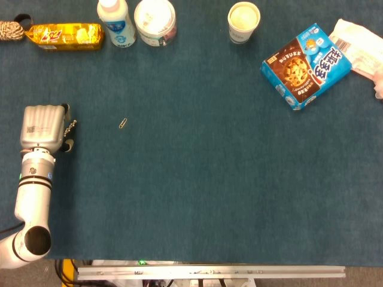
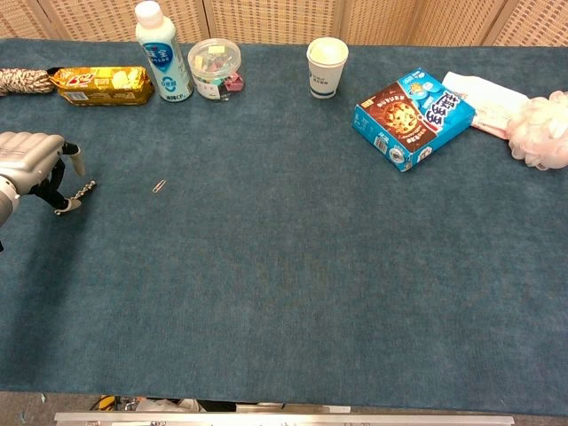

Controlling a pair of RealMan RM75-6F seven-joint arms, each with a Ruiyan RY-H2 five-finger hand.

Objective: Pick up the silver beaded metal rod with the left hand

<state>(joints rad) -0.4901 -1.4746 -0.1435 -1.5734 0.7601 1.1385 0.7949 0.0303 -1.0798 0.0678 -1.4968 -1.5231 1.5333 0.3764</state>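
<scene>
**Left hand over rod, grasp not confirmed**

Far left of bench (image 1: 197, 197): left hand (image 1: 43, 125) sits palm-down, directly over the near end of the rod (image 2: 83, 188). Rod lies flat on the blue cloth, angled, its far end poking out to the right of the hand. Fingers (image 2: 77, 161) curl down around it; one tip is beside the rod's lower end in the chest view. Cannot tell whether the fingers are closed on the rod or only bracketing it. It does not look lifted.

Handling, judged: thin, stiff, metal, light. The beaded surface should give the fingers some purchase, yet it may roll on the cloth if pushed from one side. It lies low, so a pinch across the middle, thumb against a finger, seems best; grabbing at an end risks it pivoting out.

Just right of the rod: a paperclip (image 1: 122, 123), apart from it, no obstacle.

Back edge, left to right: rope (image 1: 12, 27), yellow packet (image 1: 66, 35), bottle (image 1: 116, 24), tub (image 1: 155, 21), cup (image 1: 243, 21), cookie box (image 1: 305, 57), white wrapper (image 1: 361, 49), sponge (image 2: 539, 130).

Right hand not visible in either view.
</scene>
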